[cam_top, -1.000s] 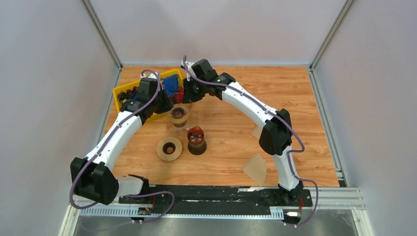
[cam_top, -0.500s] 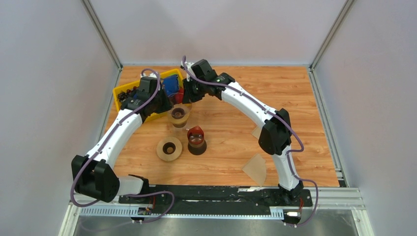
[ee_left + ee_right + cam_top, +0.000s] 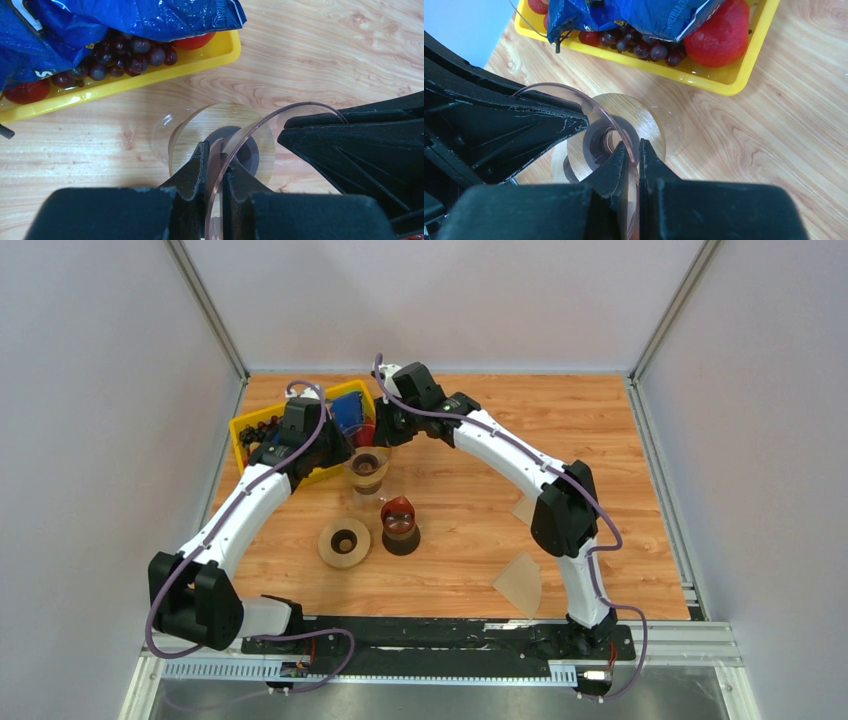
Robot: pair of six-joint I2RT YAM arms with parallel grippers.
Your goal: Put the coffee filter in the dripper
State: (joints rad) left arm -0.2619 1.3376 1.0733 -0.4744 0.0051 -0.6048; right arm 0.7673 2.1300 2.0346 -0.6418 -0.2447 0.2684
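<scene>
The dripper (image 3: 365, 472), a clear pinkish cone with a small wooden ring collar, is upright just in front of the yellow tray. My left gripper (image 3: 347, 460) is shut on its rim from the left. In the left wrist view my left gripper (image 3: 214, 161) pinches the thin clear wall of the dripper (image 3: 200, 125). My right gripper (image 3: 380, 448) is shut on the rim from the back right. In the right wrist view my right gripper (image 3: 634, 150) pinches the dripper (image 3: 629, 112) too. The coffee filter (image 3: 520, 583), a flat tan paper fan, lies near the front right, far from both grippers.
A yellow tray (image 3: 243, 427) at the back left holds a blue bag, dark grapes and red fruit. A tan ring disc (image 3: 344, 543) and a dark red-brown piece on a black base (image 3: 400, 525) stand in front of the dripper. Another tan paper piece (image 3: 523, 508) lies by the right arm.
Both grippers stay shut on the dripper's rim. The arms and the dripper have shifted only very slightly toward the back.
</scene>
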